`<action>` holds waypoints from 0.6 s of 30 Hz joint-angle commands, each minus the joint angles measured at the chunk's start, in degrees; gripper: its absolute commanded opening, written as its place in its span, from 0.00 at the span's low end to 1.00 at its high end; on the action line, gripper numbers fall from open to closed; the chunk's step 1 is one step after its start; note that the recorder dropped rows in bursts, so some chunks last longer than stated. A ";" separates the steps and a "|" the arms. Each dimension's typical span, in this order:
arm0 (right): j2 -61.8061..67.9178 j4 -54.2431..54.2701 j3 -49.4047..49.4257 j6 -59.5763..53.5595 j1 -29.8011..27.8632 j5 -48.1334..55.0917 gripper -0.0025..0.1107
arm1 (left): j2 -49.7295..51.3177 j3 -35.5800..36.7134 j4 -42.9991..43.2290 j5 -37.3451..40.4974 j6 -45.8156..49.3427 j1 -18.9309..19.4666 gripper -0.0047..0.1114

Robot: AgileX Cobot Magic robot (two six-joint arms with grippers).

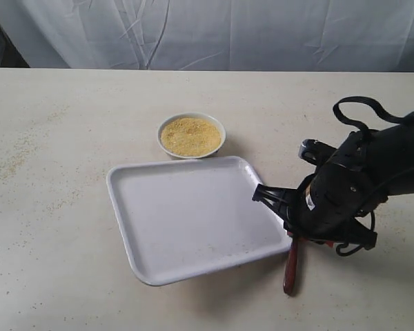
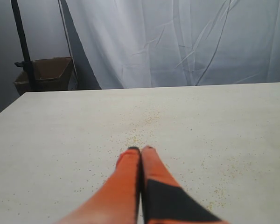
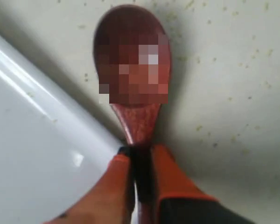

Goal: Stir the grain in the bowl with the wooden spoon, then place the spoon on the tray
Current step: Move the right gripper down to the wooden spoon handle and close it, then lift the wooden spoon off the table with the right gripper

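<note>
The small white bowl (image 1: 223, 131) stands behind the tray with flat yellow grain (image 1: 190, 136) in it. In front of it lies the big white tray (image 1: 193, 221), with nothing on it. The dark red-brown wooden spoon (image 1: 290, 269) lies low by the tray's right edge. My right gripper (image 1: 293, 238) is shut on its neck. In the right wrist view the spoon (image 3: 133, 60) sticks out ahead of the gripper (image 3: 141, 151), beside the tray's rim (image 3: 32, 154). I cannot tell whether it touches the table. The left gripper (image 2: 141, 149) is shut on nothing over bare table and is outside the exterior view.
Loose grains (image 2: 140, 133) are scattered on the beige tabletop. A white curtain (image 1: 214, 31) hangs behind the table. Past the table's far corner in the left wrist view stand a cardboard box (image 2: 49, 74) and a black pole (image 2: 21, 42).
</note>
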 commanded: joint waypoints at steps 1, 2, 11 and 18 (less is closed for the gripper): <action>1.26 -1.46 0.75 0.89 -0.19 3.05 0.07 | -0.27 0.24 0.32 -0.42 0.01 -0.31 0.04; 1.26 -1.46 0.75 0.89 -0.19 3.05 0.07 | -0.27 0.24 0.32 -0.42 0.01 -0.31 0.04; 1.26 -2.45 0.75 0.89 -0.19 3.33 0.08 | -0.27 0.24 0.32 -0.42 0.01 -0.31 0.04; 1.26 -2.45 -0.03 0.89 -0.19 4.70 0.08 | -0.27 0.24 0.32 -0.42 0.01 -0.31 0.04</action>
